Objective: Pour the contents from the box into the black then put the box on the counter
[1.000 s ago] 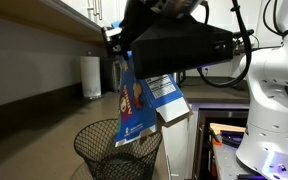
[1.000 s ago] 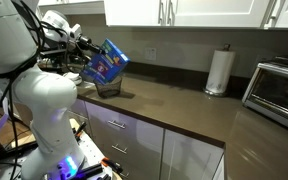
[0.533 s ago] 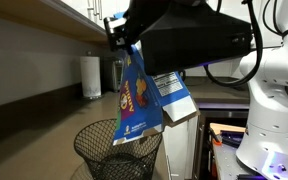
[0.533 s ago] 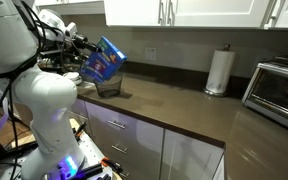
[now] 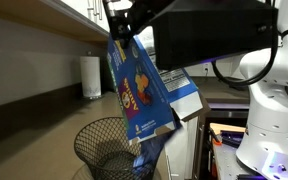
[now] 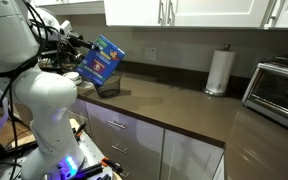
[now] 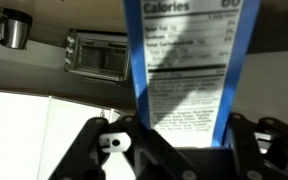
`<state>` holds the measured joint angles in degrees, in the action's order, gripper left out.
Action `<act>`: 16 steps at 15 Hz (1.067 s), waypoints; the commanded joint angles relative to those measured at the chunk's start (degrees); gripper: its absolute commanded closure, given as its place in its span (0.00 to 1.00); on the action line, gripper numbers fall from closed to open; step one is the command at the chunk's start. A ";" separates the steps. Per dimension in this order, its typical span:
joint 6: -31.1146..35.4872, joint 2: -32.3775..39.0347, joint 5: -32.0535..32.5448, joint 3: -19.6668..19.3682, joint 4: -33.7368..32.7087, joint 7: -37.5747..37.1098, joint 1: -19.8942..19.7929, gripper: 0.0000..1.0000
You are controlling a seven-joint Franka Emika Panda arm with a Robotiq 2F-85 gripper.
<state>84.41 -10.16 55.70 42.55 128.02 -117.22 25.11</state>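
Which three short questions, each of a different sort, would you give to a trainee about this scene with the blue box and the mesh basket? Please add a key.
1. True or false: the blue box lies flat on the counter.
2. Choose one: the lower end of the box hangs over A) a sink, B) the black mesh wastebasket, C) a plate.
3. Fill in: the white roll standing on the counter by the wall is a paper ____ roll.
Key: 1 false; 2 B; 3 towel.
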 commanded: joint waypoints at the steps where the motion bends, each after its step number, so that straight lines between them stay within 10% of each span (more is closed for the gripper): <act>1: -2.76 1.99 2.63 0.53 -1.89 -0.71 0.51 0.49; 6: -2.83 2.29 4.15 0.23 -2.20 -0.61 0.57 0.82; 16: -0.35 -1.68 3.05 -1.97 -0.46 -1.39 0.51 0.68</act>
<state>83.50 -9.41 58.93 41.93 126.84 -117.53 25.10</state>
